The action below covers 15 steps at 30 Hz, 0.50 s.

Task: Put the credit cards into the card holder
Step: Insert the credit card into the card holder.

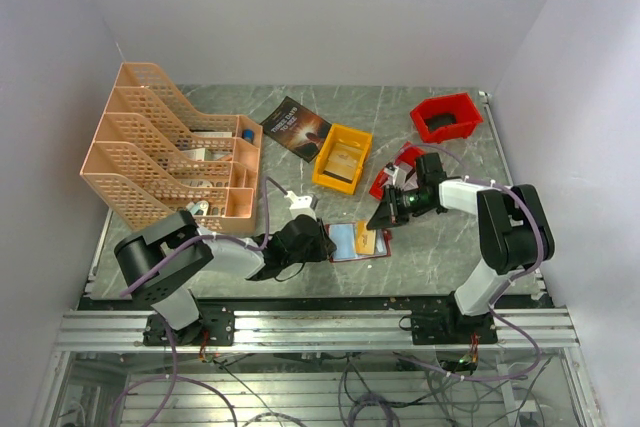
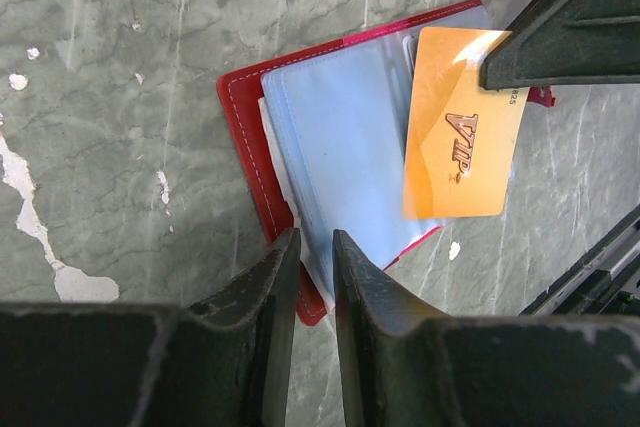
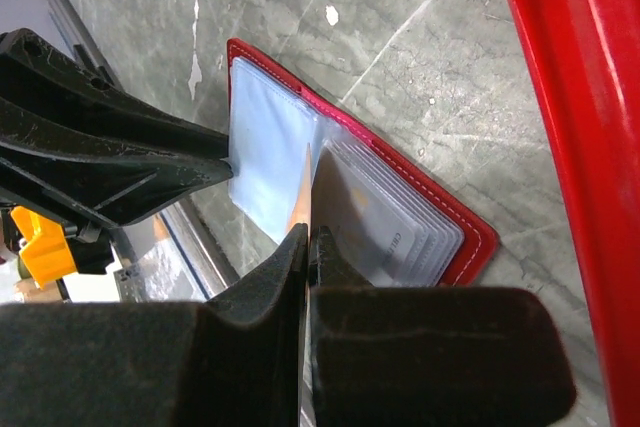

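Note:
The dark red card holder point(image 1: 345, 243) lies open on the table between the arms, its pale clear pockets facing up. It also shows in the left wrist view point(image 2: 245, 117) and the right wrist view point(image 3: 470, 232). My left gripper point(image 1: 325, 243) point(image 2: 313, 239) is at its left edge, jaws almost closed on the corner of a clear pocket leaf point(image 2: 340, 157). My right gripper point(image 1: 383, 219) point(image 3: 308, 232) is shut on an orange VIP credit card point(image 2: 460, 137) and holds it over the pockets; it shows edge-on in the right wrist view point(image 3: 303, 192). Other cards sit in the pockets point(image 3: 385, 237).
A red bin point(image 1: 400, 169) stands just behind the right gripper, its wall close in the right wrist view point(image 3: 580, 97). A yellow bin point(image 1: 342, 157), another red bin point(image 1: 447, 117), a dark-covered book point(image 1: 296, 127) and a peach file organiser point(image 1: 170, 152) stand further back.

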Motion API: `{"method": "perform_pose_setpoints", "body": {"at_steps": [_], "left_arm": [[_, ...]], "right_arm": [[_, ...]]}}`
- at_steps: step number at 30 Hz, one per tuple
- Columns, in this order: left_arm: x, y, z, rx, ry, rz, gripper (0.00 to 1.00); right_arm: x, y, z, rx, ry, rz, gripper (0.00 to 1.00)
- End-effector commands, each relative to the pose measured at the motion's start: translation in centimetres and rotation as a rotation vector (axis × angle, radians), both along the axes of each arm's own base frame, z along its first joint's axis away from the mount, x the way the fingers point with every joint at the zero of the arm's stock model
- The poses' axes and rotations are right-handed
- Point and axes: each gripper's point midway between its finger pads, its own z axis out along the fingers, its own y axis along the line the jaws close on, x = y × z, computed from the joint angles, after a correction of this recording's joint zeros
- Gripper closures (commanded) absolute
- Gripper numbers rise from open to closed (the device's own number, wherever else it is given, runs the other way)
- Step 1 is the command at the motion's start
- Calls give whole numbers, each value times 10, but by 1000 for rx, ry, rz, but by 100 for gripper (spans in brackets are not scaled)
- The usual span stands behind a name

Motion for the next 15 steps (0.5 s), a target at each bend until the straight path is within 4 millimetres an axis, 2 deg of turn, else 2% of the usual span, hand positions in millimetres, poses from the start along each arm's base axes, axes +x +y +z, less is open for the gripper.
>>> {"method": "perform_pose_setpoints", "body": {"at_steps": [1,15], "left_arm": [[5,4,-5,58,-21,14,69],[6,7,-5,88,-27,13,72]], "right_arm": [[2,1,-5,-37,-4,26,100],[2,4,-12,-75,48,23,100]]}}
